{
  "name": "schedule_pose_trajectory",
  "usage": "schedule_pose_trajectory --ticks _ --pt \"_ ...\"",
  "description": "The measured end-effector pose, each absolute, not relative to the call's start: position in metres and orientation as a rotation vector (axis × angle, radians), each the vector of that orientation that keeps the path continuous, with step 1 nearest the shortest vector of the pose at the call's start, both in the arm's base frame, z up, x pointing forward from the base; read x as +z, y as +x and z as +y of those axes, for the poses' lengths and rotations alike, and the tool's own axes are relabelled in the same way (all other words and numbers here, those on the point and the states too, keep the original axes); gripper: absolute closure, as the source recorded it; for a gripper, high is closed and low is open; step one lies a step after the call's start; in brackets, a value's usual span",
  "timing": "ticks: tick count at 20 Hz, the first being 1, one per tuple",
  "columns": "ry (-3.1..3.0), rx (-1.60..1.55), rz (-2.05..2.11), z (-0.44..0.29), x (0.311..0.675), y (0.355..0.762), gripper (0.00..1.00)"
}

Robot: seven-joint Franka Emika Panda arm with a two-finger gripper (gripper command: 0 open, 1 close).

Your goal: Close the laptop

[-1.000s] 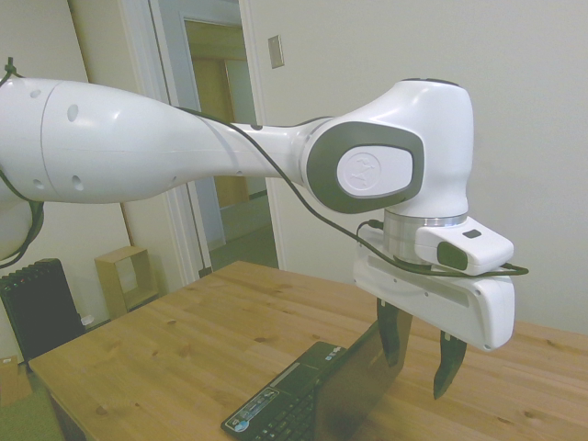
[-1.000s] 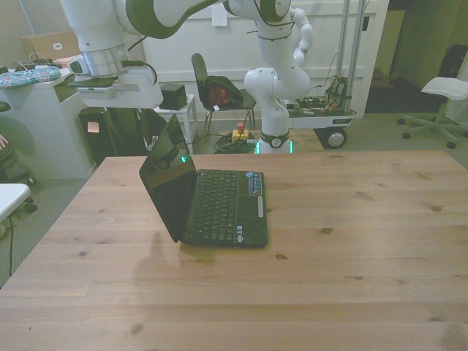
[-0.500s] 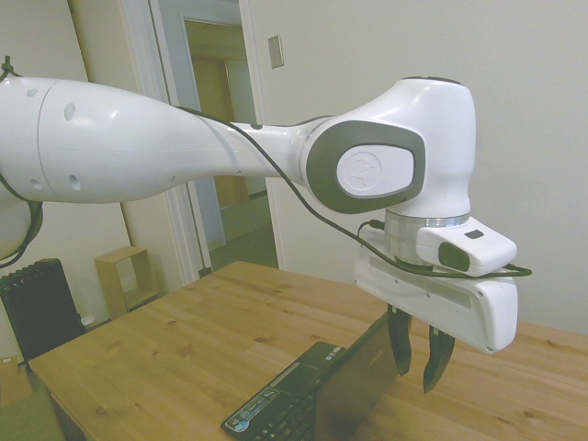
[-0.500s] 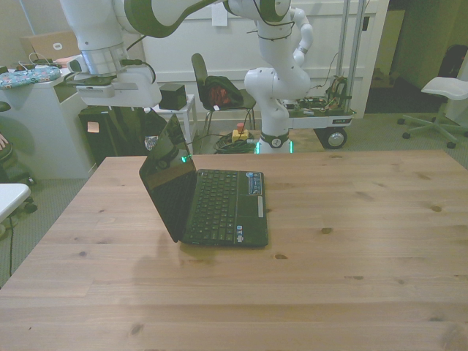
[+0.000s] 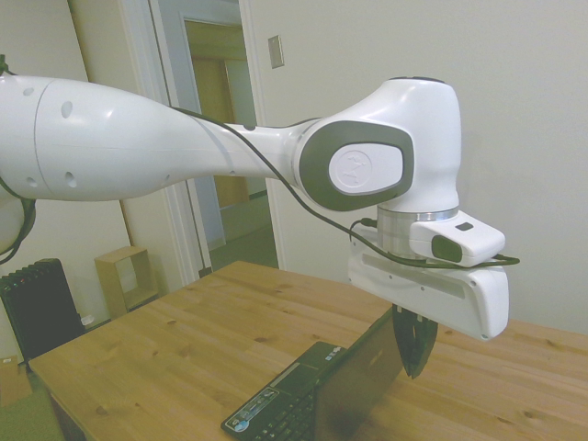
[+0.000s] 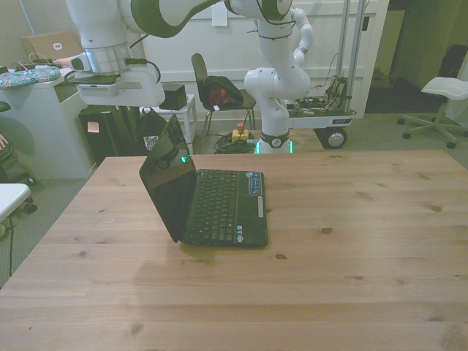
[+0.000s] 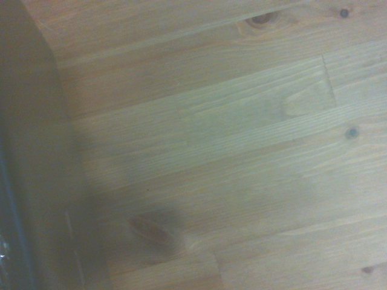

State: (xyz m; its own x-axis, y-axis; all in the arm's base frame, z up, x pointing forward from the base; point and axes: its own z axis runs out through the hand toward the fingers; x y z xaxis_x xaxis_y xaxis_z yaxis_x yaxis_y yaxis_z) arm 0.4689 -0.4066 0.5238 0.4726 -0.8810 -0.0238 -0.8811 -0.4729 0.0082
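The black laptop (image 6: 219,205) stands open near the table's middle, its dark lid (image 6: 167,175) upright and leaning slightly back, toward the front view's left. In the side view the laptop (image 5: 317,395) shows at the bottom edge, with coloured stickers on its front corner. My gripper (image 5: 413,347) hangs just behind the lid's top corner, its two dark fingers pressed together and holding nothing. I cannot tell whether they touch the lid. The wrist view shows the blurred dark lid (image 7: 30,157) beside bare wood.
The wooden table (image 6: 351,241) stretches wide toward the front view's right of the laptop. Behind the table stand a chair (image 6: 216,91), a second robot base (image 6: 274,88) and a white desk (image 6: 29,110).
The fingers went from spread apart to closed together over the last second. The hand shifted slightly toward the lid's top corner. The laptop's lid has not moved.
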Motion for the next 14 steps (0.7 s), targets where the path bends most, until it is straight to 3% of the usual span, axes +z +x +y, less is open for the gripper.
schedule_pose_trajectory --ticks 14 --pt "-2.772 -0.012 1.458 -0.333 0.522 0.503 1.00"
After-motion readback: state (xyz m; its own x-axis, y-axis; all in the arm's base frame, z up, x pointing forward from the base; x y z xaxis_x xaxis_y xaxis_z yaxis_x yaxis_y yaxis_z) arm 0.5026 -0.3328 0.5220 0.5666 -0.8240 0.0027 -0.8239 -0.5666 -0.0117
